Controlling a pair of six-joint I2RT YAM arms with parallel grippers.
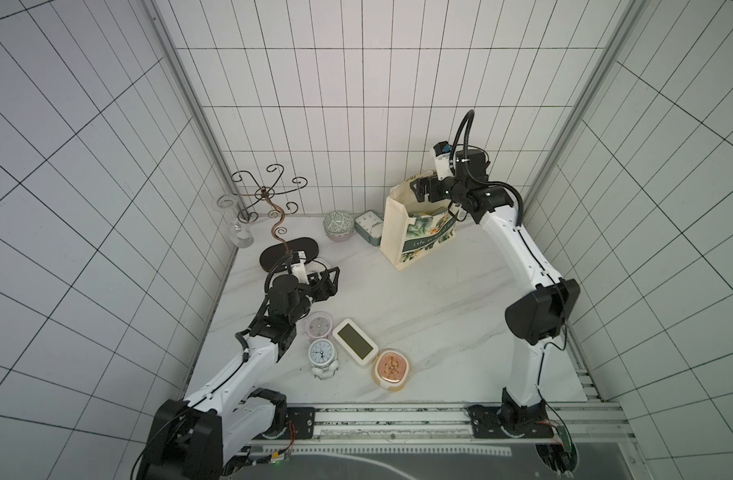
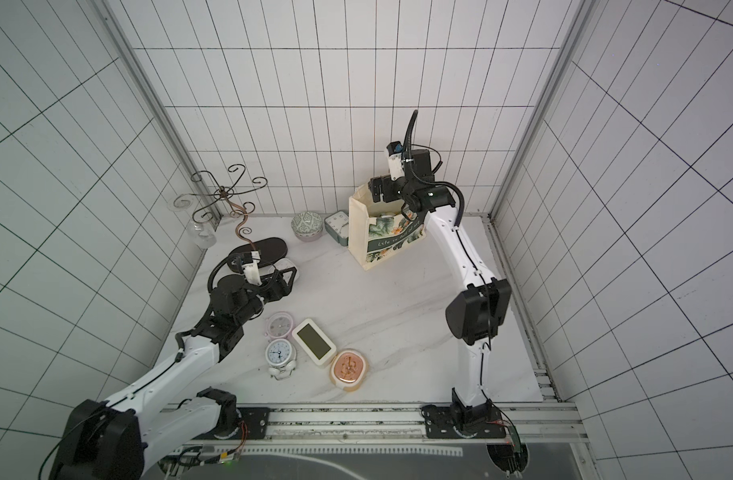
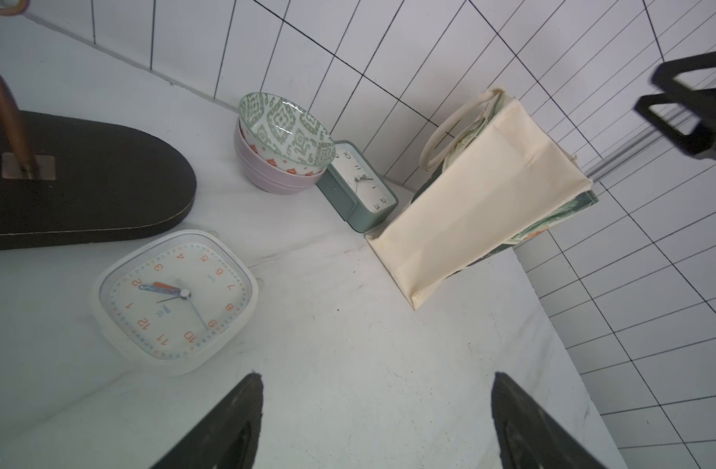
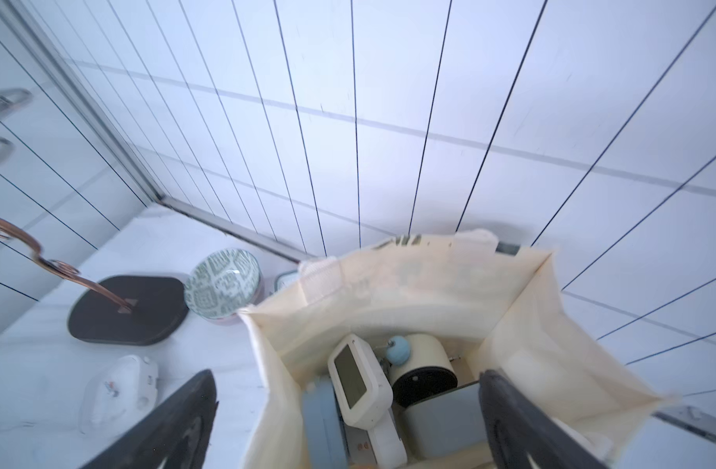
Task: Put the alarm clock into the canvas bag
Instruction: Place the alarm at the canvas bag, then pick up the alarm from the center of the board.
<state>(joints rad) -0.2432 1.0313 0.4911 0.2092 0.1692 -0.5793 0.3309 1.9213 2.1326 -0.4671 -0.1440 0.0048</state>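
Right wrist view has your right gripper (image 4: 348, 375) hanging over the open mouth of the canvas bag (image 4: 388, 292) at the far right, jaws spread and empty, with a white digital clock (image 4: 358, 377) lying inside. Your left gripper (image 3: 376, 377) is spread too, hovering close by the white square alarm clock (image 3: 173, 300), which lies face up at the left beside the dark stand base (image 3: 84, 182). Bring the right arm left and down toward the white square clock. Draw the left back from the clock, still open, clear of that base.
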